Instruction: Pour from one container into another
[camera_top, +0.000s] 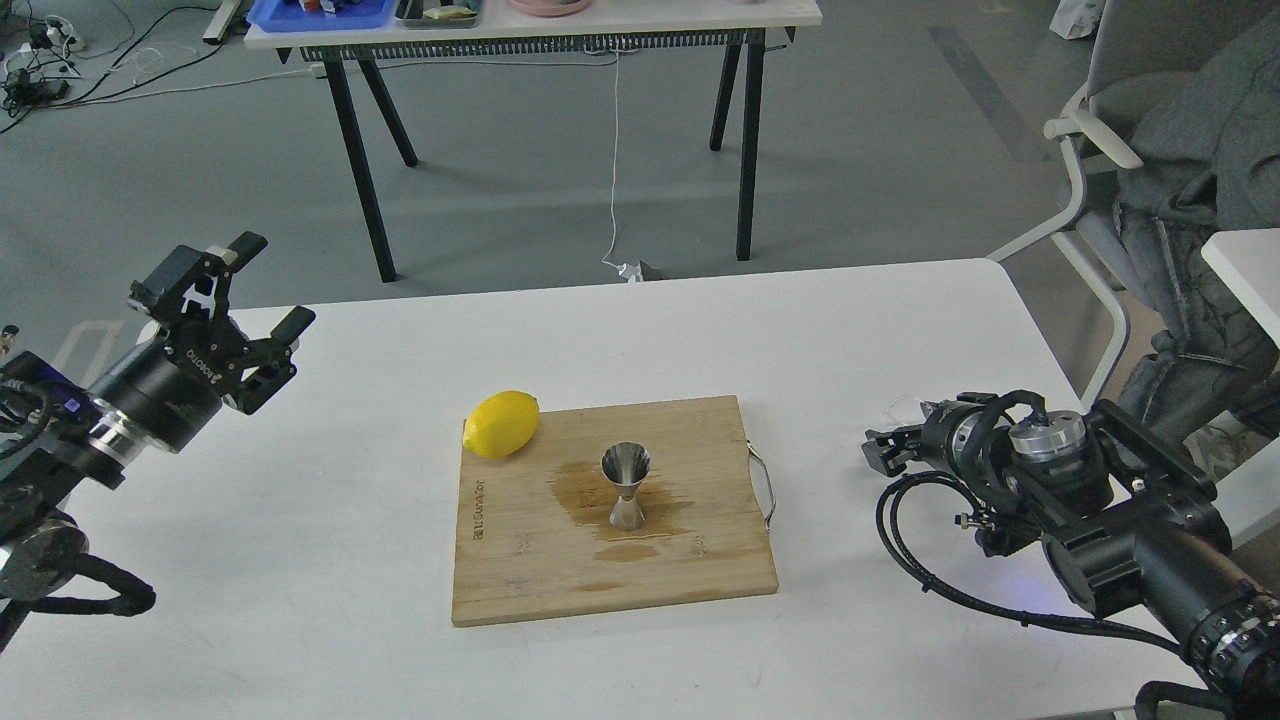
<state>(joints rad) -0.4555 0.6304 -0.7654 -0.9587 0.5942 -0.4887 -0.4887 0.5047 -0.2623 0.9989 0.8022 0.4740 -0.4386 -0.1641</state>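
The steel jigger (626, 488) stands upright near the middle of the bamboo cutting board (520, 560), in a brown wet patch (580, 492). My left gripper (272, 282) hovers over the table's left side, far from the board, open and empty. My right gripper (888, 447) lies low at the table's right edge, right of the board, pointing left. It is dark and its fingers cannot be told apart. A faint clear shape (905, 408) shows just above its tip, possibly the transparent cup. No cup shows anywhere else on the table.
A yellow lemon (501, 424) rests on the board's far left corner. The board's metal handle (765, 485) sticks out on its right side. An office chair (1130, 150) with grey cloth stands at the far right; another table (540, 25) stands behind.
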